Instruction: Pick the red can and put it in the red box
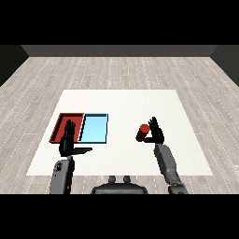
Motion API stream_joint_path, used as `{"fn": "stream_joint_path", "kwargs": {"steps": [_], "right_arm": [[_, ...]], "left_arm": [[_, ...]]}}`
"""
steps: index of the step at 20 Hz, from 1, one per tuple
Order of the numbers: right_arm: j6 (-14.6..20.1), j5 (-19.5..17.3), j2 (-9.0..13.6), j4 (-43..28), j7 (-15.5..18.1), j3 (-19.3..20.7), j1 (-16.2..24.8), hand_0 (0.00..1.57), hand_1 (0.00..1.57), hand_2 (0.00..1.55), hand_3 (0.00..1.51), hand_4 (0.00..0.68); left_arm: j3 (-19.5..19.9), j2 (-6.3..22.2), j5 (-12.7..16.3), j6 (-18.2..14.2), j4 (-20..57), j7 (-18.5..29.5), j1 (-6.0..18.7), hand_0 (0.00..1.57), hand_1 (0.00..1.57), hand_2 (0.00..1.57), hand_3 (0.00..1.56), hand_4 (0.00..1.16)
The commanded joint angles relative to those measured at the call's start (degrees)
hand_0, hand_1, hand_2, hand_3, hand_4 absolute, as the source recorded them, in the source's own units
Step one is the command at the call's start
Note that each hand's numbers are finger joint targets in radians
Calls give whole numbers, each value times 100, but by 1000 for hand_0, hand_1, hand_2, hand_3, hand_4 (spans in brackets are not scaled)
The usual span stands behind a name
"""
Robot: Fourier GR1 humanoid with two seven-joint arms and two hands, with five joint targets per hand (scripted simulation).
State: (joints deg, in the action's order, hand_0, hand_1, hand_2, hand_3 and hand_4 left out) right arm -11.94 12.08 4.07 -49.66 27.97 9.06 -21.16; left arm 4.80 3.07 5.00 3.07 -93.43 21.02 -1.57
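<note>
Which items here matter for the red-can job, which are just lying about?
Job:
red can, beside the right hand
red tray, the target

Not part of it:
light blue tray, next to the red one
left hand, open, holding nothing

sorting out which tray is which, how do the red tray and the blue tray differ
The red tray is red and lies at the far left; the light blue tray lies to its right, nearer the red can. The left hand partly covers the red tray, while the blue tray shows whole. Both are shallow, rectangular, side by side on the table.
</note>
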Motion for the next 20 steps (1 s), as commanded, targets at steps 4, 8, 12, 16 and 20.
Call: {"fn": "stream_joint_path", "kwargs": {"steps": [4, 8, 12, 16, 20], "right_arm": [[140, -132, -221, 363, 326, -170, -77, 0, 0, 0, 0, 0], [77, -18, -137, 914, 355, -6, -627, 0, 0, 0, 0, 0], [63, 113, -7, -109, -156, -125, 26, 0, 0, 0, 0, 0], [238, -28, -16, 346, -43, -136, -380, 0, 0, 0, 0, 0], [515, -45, -296, 710, 66, -139, -653, 0, 0, 0, 0, 0]], "left_arm": [[-194, -194, 18, -62, -366, -145, -279, 0, 0, 0, 0, 0], [-151, -137, -110, -173, -10, -171, 178, 0, 0, 0, 0, 0], [-81, -157, -159, -199, 645, 249, 423, 0, 0, 0, 0, 0], [65, 101, 81, 123, 170, 51, 8, 0, 0, 0, 0, 0], [42, -17, 45, -22, 98, 154, 55, 0, 0, 0, 0, 0]]}}
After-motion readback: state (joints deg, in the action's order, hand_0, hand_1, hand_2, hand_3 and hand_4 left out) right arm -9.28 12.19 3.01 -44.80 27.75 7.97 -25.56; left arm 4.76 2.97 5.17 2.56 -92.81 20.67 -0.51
